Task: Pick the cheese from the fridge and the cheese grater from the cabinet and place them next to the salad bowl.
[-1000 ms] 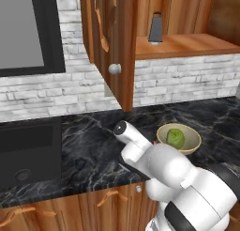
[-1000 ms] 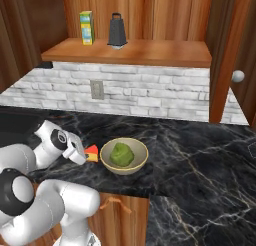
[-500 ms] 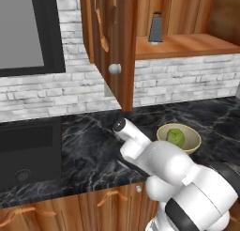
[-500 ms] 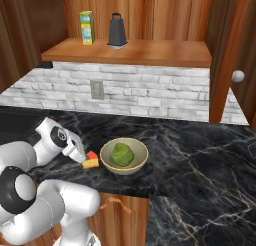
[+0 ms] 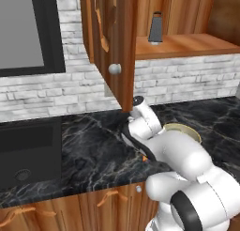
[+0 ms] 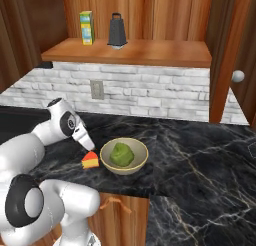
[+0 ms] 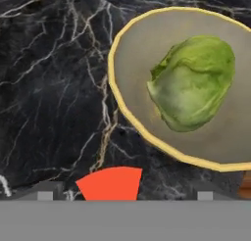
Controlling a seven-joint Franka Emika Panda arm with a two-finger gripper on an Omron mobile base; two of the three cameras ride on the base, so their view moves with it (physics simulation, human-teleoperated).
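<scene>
I am driving a white arm over a black marble tabletop [image 6: 200, 155] below a brown wall cabinet [image 5: 112, 33] whose door hangs open. The cheese [image 6: 90, 160], a small orange wedge with a red side, lies flat on the tabletop just beside the salad bowl [image 6: 124, 156], on the bowl's left in the right base view, not far from the tabletop's front edge. The bowl holds a lump of green lettuce.

My hand [image 6: 86, 141] hangs low, angled down with its tips right over the wedge. In the hand view the cheese's red face [image 7: 111, 183] sits at the bottom middle, between the two dark tips, with the bowl [image 7: 128, 110] up and to the right. The tips are apart, not clamped on the wedge.

The cheese grater [image 6: 117, 31] stands upright on the cabinet shelf, high above and well behind the hand, beside a small yellow-green carton [image 6: 87, 28]. I judge the next reach goes up and back toward it.
</scene>
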